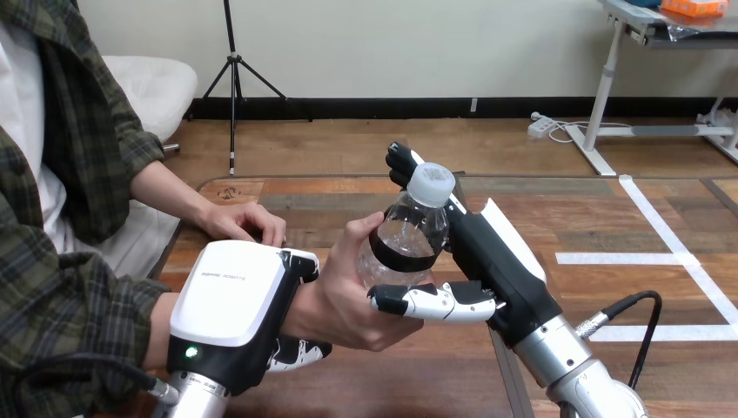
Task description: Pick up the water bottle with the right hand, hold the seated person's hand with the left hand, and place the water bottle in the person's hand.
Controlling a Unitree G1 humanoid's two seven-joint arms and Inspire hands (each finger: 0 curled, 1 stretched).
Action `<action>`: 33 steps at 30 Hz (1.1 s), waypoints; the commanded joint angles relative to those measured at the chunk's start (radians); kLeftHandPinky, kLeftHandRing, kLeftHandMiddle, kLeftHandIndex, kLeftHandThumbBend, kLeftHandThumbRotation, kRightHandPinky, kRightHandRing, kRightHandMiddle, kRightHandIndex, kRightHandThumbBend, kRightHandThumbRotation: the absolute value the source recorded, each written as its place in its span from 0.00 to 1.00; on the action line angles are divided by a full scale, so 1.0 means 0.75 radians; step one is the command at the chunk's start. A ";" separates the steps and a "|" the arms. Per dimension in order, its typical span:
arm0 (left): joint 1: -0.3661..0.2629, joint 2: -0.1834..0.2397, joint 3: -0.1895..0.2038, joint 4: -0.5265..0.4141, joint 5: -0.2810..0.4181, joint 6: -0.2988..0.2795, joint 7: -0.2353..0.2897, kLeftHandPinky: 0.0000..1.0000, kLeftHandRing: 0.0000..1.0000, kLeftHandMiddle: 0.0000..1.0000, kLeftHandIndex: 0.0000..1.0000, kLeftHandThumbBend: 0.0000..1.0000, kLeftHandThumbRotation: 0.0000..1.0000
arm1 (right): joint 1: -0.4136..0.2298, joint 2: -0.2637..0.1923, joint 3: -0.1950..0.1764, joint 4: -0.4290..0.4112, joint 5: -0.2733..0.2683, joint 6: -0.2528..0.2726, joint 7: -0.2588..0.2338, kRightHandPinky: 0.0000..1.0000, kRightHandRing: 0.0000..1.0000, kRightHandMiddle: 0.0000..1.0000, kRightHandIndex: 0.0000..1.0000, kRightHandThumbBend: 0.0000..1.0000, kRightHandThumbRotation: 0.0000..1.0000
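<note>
Wooden table (348, 196) planks spread under the bottle and the hands, with white tape lines (627, 258) laid on them to the right of the water bottle (407, 239). We see the bottle upright above the table, clear, with a white cap (432, 184) and a dark label band (402, 254) round its middle.

Our right hand (500, 261) stands behind and to the right of the bottle. Its palm faces the bottle's back, its fingers (400, 162) rise behind the cap, and its thumb (426, 301) crosses in front just below the label. That hand is open round the bottle and does not grip it.

The person's hand (344, 300) is left of the bottle and below it, palm turned toward it. Its thumb lies up against the bottle's left side and touches it, and our thumb lies over its fingers. Both hands are at the bottle.

Further left of the bottle, our left hand (228, 300) is closed on the person's wrist (300, 306): fingers curl over the top of it and more show beneath it. The person's other hand (245, 222) rests on the table to the bottle's left and further from us, apart from the bottle.
</note>
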 commanded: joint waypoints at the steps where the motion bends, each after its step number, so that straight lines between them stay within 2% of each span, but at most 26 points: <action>1: -0.044 0.003 0.005 -0.036 -0.001 -0.019 0.039 0.25 0.28 0.32 0.31 0.88 0.00 | -0.014 0.022 -0.019 -0.057 0.031 -0.025 -0.030 1.00 1.00 1.00 1.00 0.98 0.43; 5: -0.041 0.001 0.004 -0.042 -0.002 -0.018 0.036 0.25 0.28 0.32 0.31 0.88 0.00 | -0.004 0.036 -0.026 -0.052 0.050 -0.048 -0.043 1.00 1.00 1.00 1.00 0.96 0.43; 14: -0.037 -0.005 0.004 -0.046 -0.014 -0.014 0.022 0.25 0.28 0.32 0.31 0.88 0.00 | 0.025 0.102 -0.053 -0.025 0.071 -0.128 -0.139 1.00 1.00 1.00 1.00 0.89 0.44; 24: -0.031 -0.007 0.004 -0.044 -0.024 -0.014 0.013 0.26 0.28 0.32 0.32 0.86 0.00 | 0.046 0.183 -0.100 0.029 0.005 -0.228 -0.332 1.00 1.00 1.00 1.00 0.79 0.49; 33: -0.027 -0.010 0.004 -0.042 -0.037 -0.022 0.020 0.26 0.28 0.32 0.32 0.87 0.00 | 0.040 0.211 -0.121 0.092 -0.027 -0.302 -0.429 1.00 1.00 1.00 1.00 0.72 0.57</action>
